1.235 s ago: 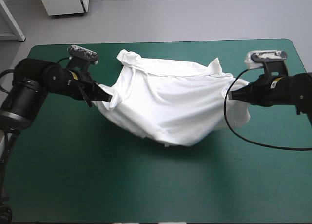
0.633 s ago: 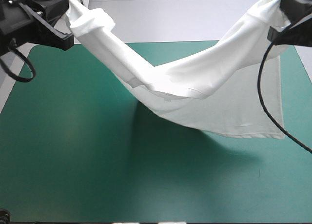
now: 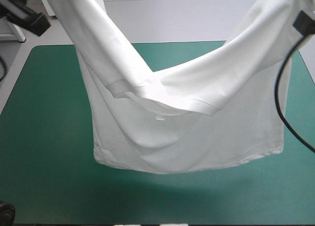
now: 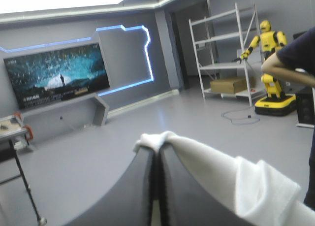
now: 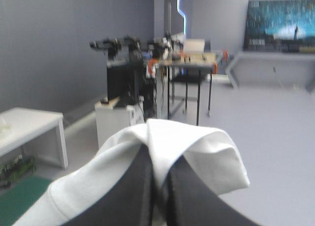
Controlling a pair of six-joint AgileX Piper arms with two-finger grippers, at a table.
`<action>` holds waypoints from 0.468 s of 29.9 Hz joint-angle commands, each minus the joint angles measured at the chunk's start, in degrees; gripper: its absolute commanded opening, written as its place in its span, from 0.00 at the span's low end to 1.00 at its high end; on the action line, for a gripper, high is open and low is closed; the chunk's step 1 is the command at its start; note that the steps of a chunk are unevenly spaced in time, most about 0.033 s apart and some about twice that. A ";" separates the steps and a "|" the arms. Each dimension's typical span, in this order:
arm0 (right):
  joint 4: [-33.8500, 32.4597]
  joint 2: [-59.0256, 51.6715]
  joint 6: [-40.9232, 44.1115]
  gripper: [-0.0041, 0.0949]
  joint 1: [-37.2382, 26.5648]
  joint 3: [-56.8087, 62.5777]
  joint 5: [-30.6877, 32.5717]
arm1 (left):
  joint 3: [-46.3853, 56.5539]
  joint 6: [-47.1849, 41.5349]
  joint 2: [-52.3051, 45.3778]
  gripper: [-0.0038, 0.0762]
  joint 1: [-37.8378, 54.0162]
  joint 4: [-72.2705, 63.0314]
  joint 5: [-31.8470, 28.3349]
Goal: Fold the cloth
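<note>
T-shirt [image 3: 197, 137] is hanging in the air over the tabletop [image 3: 44, 137], white, slung between the two claws.

Left claw [image 4: 156, 154]: black fingers are pressing together into one arch, all but closed. They are pinching a fold of the T-shirt [image 4: 221, 177] at the tips, and the cloth is draping off one side of the claw.

Right claw [image 5: 157, 174]: black fingers are likewise nearly meeting and gripping the T-shirt [image 5: 197, 152]. White cloth is lapping over both tips and trailing down one side. A patch of the teal-green cover [image 5: 19, 196] is showing far below.

High view: both held ends are running up out of sight past the far left and far right corners of the tabletop. The upper edge is sagging into a deep curve between them. The neckline [image 3: 167, 100] is sitting at the low point, over the middle of the tabletop, and a small label [image 3: 160, 117] is showing just under it. The body is hanging below as a broad sheet. Its hem [image 3: 197, 167] is reaching toward the near half and slanting, lower toward the left edge. A shadow [image 3: 162, 186] is lying on the cover nearside of the hem. I cannot tell whether the hem is touching the cover.
</note>
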 commanded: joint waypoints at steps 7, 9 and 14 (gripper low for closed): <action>-8.22 21.09 4.99 0.02 0.06 0.78 5.70 | -0.52 -5.49 16.36 0.04 -0.17 11.15 5.57; -8.22 26.29 4.99 0.02 0.06 0.78 6.11 | -0.52 -6.20 20.81 0.04 -0.17 12.71 5.57; -7.55 37.75 4.99 0.02 0.06 0.11 5.97 | -0.52 -7.02 31.24 0.04 -0.17 16.91 5.67</action>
